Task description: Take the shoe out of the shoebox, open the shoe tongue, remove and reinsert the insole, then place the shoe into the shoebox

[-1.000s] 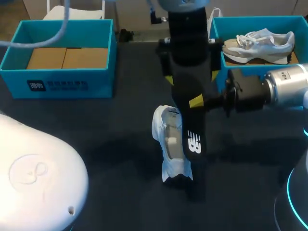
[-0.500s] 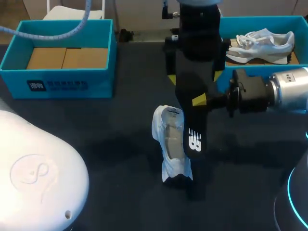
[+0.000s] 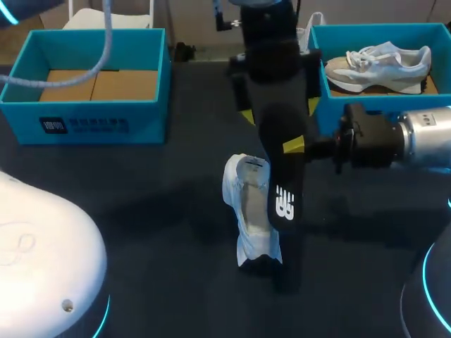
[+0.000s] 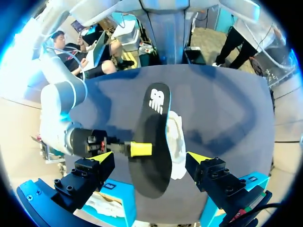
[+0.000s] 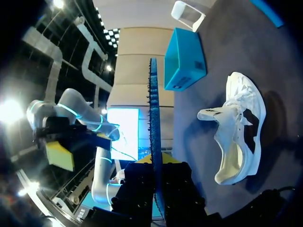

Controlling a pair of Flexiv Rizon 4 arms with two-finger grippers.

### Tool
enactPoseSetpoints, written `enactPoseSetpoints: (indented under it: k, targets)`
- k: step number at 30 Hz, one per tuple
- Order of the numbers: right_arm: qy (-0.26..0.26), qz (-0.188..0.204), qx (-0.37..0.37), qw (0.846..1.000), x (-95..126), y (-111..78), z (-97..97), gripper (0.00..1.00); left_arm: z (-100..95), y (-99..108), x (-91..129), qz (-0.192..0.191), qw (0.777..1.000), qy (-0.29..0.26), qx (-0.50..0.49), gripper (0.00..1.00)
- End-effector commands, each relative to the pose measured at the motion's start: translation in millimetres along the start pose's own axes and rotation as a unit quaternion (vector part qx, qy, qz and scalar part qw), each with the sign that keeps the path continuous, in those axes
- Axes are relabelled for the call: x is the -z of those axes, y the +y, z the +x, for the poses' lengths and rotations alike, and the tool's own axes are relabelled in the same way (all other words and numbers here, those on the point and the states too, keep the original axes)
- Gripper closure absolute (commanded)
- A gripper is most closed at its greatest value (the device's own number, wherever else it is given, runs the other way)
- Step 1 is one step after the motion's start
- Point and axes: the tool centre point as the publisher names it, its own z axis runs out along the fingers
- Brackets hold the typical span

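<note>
insole [image 3: 282,184], black, is being held roughly level, flat face up, over the middle of the tabletop [image 3: 162,211], well above the white shoe [image 3: 246,204]. right gripper [image 3: 296,146] is sitting at the insole's right side and pinching it partway along across its flat faces. in the right wrist view the insole is showing edge-on between the fingers. left gripper [image 3: 280,111] is hanging above the insole's far end with its fingers spread wide, holding nothing. in the left wrist view the insole and shoe are lying ahead of it, between its two yellow tips and clear of both.

the shoe is lying on the tabletop with its opening facing the insole, well apart from both boxes. bare dark tabletop is stretching from the shoe's left side to the left blue box [image 3: 91,123], and more is lying open on the near side of the shoe. the right blue box [image 3: 373,29], holding a second shoe [image 3: 380,60], is sitting with its near wall just behind the right gripper's wrist, so that side is the tightest.
</note>
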Motion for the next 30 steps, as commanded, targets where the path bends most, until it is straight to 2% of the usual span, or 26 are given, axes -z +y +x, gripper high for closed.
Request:
enactPoseSetpoints:
  k: [1,4,14,19,23,25,30]
  targets:
    - [-0.005,-0.006,-0.004,1.000,8,-6.3,2.8,1.00,18.3,5,-1,-0.010,0.974,-0.224,-0.004,0.00]
    - [-0.007,-0.006,-0.006,1.000,12,-7.0,3.4,1.00,25.1,9,0,-0.014,0.959,-0.281,-0.003,0.00]
    - [-0.005,-0.018,-0.001,1.000,19,-11.8,11.9,1.00,37.0,11,-5,-0.047,0.918,-0.394,0.000,0.00]
    - [-0.007,-0.017,-0.002,1.000,20,-13.0,15.1,1.00,40.7,12,-5,-0.057,0.887,-0.458,-0.004,0.00]
    - [-0.010,-0.016,-0.004,1.000,22,-12.3,17.9,1.00,43.1,9,8,-0.052,0.855,-0.516,0.002,0.00]
    - [-0.012,-0.016,-0.005,1.000,23,-11.8,18.6,1.00,43.0,2,21,-0.044,0.858,-0.511,-0.001,0.00]
    - [-0.014,-0.012,-0.007,1.000,25,-10.9,18.7,1.00,43.0,2,21,-0.044,0.858,-0.511,-0.001,0.00]
